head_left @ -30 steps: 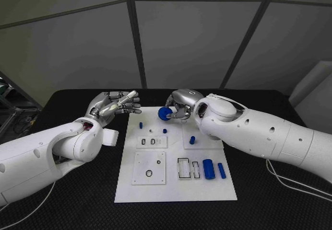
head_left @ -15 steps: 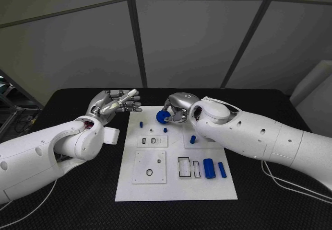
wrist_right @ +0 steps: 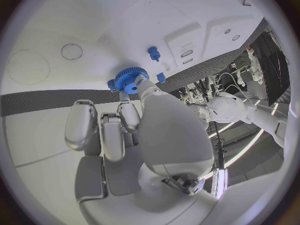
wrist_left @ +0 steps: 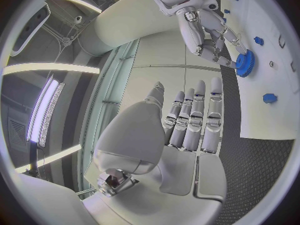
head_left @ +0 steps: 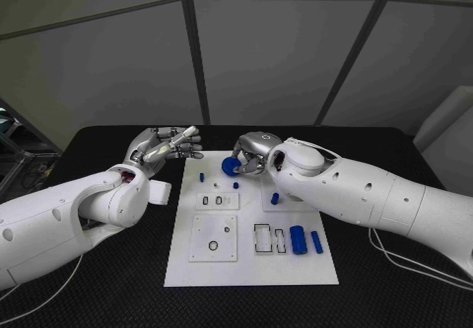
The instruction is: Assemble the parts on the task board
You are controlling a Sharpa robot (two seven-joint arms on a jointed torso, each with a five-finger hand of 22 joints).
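Blue gear [head_left: 232,165] sits pinched in my right hand [head_left: 253,154], held low over the far end of the white board [head_left: 251,270]; I cannot tell whether it touches the board. From the right wrist view the gear [wrist_right: 129,79] shows at the fingertips [wrist_right: 145,87], teeth facing out, with a small blue peg [wrist_right: 152,52] standing on the board just beyond it and another blue piece [wrist_right: 160,77] close beside. From the left wrist view the same gear [wrist_left: 244,63] is gripped between the right hand's fingers [wrist_left: 215,40].

My left hand [head_left: 164,148] hangs over the black worktop [head_left: 79,287] just off the board's far left corner, holding nothing, fingers straight and lying side by side, as the left wrist view shows [wrist_left: 187,130].

On the board, head view: two short blue pegs [head_left: 201,178] [head_left: 236,185] stand near the far end, just ahead of the gear. A third blue piece [head_left: 274,199] stands on a small raised white plate toward the right side. Nearer me, a thick blue cylinder [head_left: 296,240] and a thinner blue rod [head_left: 316,242] lie side by side, next to a rectangular slot [head_left: 261,240]. Left of those is a square white plate [head_left: 213,239] with an oval opening, and above it a smaller plate [head_left: 216,201] with two slots.
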